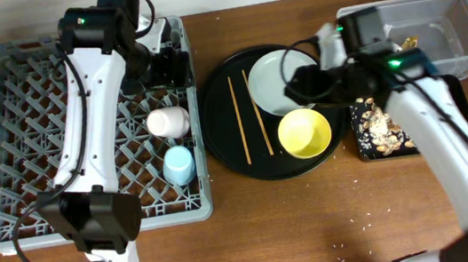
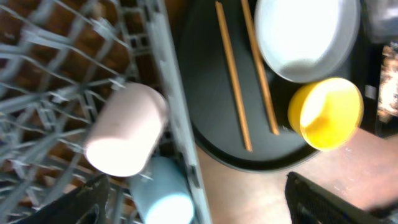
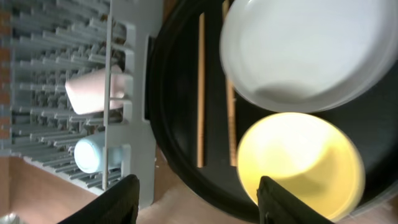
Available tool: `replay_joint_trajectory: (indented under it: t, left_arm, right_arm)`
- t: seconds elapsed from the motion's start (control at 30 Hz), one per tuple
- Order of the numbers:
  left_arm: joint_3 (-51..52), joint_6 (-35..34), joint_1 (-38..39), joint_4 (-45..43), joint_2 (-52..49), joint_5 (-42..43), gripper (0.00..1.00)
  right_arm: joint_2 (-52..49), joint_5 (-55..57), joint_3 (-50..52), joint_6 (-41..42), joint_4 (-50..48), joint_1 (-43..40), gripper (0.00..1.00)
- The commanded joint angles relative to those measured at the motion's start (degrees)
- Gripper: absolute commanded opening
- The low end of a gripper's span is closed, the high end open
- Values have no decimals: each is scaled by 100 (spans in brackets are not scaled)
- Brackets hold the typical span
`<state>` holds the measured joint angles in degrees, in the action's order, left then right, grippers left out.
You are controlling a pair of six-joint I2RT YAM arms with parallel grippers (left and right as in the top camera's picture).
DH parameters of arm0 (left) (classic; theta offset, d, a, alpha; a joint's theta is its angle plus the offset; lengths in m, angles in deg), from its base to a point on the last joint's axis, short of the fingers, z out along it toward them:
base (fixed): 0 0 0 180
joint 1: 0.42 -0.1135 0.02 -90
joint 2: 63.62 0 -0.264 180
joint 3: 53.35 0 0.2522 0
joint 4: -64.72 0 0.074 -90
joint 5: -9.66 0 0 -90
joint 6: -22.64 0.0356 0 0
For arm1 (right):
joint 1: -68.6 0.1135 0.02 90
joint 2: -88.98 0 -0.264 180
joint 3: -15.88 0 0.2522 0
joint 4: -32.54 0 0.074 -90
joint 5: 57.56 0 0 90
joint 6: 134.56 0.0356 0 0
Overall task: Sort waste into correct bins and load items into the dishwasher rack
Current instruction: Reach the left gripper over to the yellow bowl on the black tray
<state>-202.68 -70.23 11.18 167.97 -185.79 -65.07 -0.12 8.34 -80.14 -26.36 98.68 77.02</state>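
Observation:
The grey dishwasher rack (image 1: 28, 129) holds the pink cup (image 1: 168, 122) and the blue cup (image 1: 179, 164), both lying on their sides at its right edge; they also show in the left wrist view, pink (image 2: 124, 140) and blue (image 2: 163, 199). The pale plate (image 1: 274, 79), yellow bowl (image 1: 304, 133) and two chopsticks (image 1: 238, 121) sit on the round black tray (image 1: 213, 107). My left gripper (image 1: 174, 65) is open and empty above the rack's right edge. My right gripper (image 1: 302, 87) is open and empty above the plate and bowl (image 3: 298, 155).
A clear tub (image 1: 458, 27) stands at the back right with a brown-gold wrapper piece (image 1: 408, 41) inside. A shallow black tray (image 1: 362, 138) in front of it holds crumbly food scraps (image 1: 383, 126). Bare wooden table lies along the front.

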Motion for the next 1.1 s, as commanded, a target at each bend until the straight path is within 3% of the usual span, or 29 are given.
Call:
replay_joint_trajectory:
  t: [0.0,0.17,0.3,0.5,0.67,0.83,1.07]
  left_arm:
    - [26,160,275,271,-31,448,82]
    - [308,109,798,118,-35,450,79]
    - [833,-221,1248,-503,-39,450,78]
    - [2426,-1530,1873,-2796,-42,476,57]
    - [3128,-1731,2387,-4054,-74,415,55]
    - [3257,-2468,2715,-4127,-188,-629,55]
    - [3257,-2608,2741,-4192,-439,-632,55]
  right_arm:
    - [632,708,-184,-127,501,-289,62]
    - [706,1005,-177,-127,992,-527,66]
    - [640,1003,-175,-125,1056,-625,66]
    - [638,1001,-175,-127,1088,-774,66]
    - [638,1005,-175,-129,1143,-776,67]
    - [638,1021,-175,-131,1235,-776,67]
    - [638,1196,-175,-129,1322,-774,67]
